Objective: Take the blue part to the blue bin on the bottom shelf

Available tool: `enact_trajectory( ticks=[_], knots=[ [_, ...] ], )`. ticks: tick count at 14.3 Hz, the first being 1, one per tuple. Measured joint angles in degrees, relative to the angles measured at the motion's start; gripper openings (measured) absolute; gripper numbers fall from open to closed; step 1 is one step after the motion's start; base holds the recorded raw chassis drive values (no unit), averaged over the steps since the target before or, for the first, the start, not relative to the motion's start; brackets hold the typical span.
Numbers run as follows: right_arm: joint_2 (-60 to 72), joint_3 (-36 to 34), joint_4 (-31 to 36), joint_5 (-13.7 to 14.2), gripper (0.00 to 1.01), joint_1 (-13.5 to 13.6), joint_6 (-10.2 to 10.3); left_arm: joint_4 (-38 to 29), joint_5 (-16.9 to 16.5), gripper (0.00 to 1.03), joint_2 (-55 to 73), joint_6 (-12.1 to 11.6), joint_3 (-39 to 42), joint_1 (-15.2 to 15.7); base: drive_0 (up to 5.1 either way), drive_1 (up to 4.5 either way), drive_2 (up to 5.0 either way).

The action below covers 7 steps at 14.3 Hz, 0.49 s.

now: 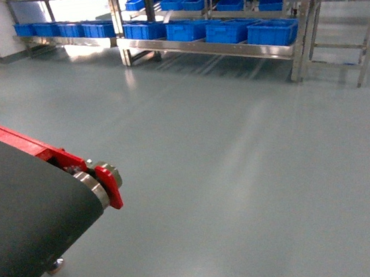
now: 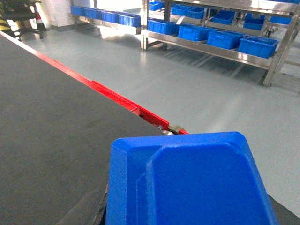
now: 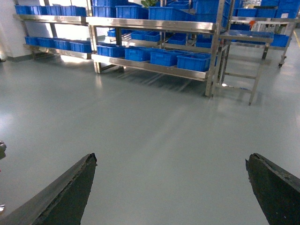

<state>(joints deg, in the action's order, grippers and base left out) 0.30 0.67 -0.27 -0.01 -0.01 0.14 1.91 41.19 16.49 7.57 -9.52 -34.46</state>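
Blue part [image 2: 187,183]: textured blue block with chamfered edges, filling the lower centre of the left wrist view. Blue bins [image 1: 273,31]: upright in a row on the steel bottom shelf [image 1: 215,49], upper frame.

Dark conveyor belt [image 1: 20,217] with red side rail [image 1: 35,147] and end roller [image 1: 95,187], standing on grey floor [image 1: 242,172]. In the left wrist view a blue part [image 2: 187,183] is close up at the belt's end; contact with the belt unclear. Far side: steel rack, bottom shelf [image 1: 208,47] carrying a row of blue bins [image 1: 229,31]. Second rack at left [image 1: 60,40] also holds bins on its low level.
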Motion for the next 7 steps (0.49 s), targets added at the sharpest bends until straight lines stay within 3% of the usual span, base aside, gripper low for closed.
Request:
enact_trajectory(
  ticks=[7],
  knots=[
    [0.0,0.0,0.0,0.0,0.98,0.0,0.0,0.0,0.0,0.44,0.0,0.0,0.0,0.0,-1.6,-1.65,-1.6]
  ],
)
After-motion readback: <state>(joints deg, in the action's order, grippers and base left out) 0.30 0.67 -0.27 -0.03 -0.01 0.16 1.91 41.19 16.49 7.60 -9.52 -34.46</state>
